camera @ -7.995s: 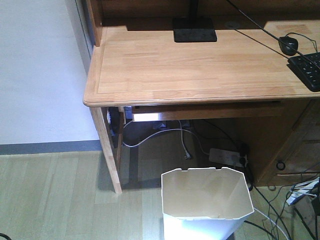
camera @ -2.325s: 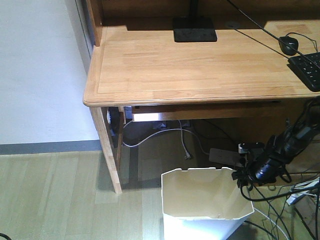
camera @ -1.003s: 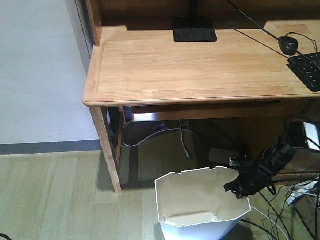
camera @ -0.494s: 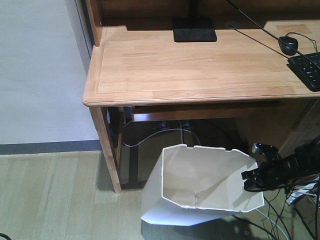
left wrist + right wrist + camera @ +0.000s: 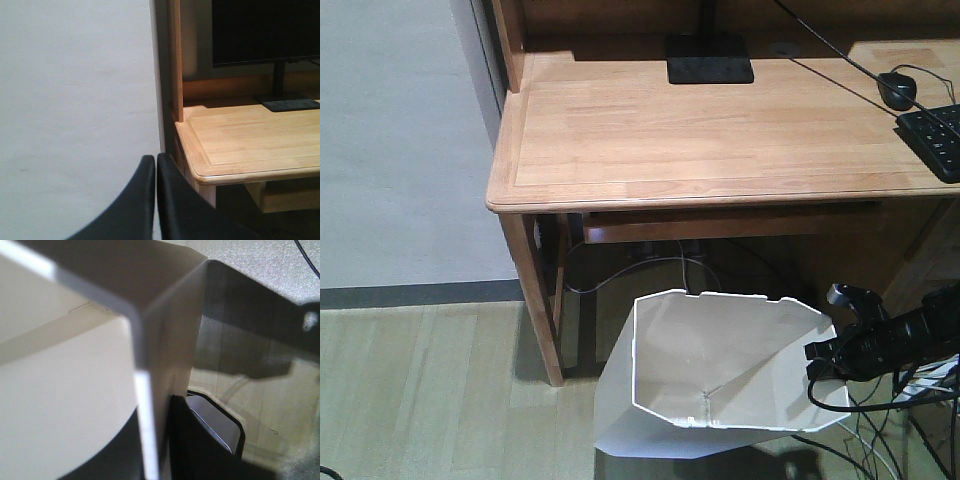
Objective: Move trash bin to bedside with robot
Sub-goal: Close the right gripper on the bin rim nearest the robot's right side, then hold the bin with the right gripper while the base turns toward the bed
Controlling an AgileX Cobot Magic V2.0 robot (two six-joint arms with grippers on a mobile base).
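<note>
The white faceted trash bin (image 5: 720, 370) hangs tilted in front of the desk, with its cream inside facing the camera. On the bin's right rim my right gripper (image 5: 823, 360) is shut, the black arm trailing cables to the right. In the right wrist view the bin wall (image 5: 150, 355) runs between the two black fingers (image 5: 200, 445) of the right gripper (image 5: 155, 440), which pinch it. My left gripper (image 5: 155, 162) is shut on nothing, facing the white wall beside the desk corner. The bedside is out of view.
The light wooden desk (image 5: 700, 120) carries a monitor base (image 5: 709, 58), a mouse (image 5: 897, 90) and a keyboard (image 5: 935, 135). Its front leg (image 5: 535, 300) stands left of the bin. Loose cables (image 5: 880, 440) lie on the floor at the right. A white wall (image 5: 400, 140) is at the left.
The bin stood upright and alone. The right arm came in, shut on its right rim, then tipped and raised it. Over the last half second it swung slightly further.
</note>
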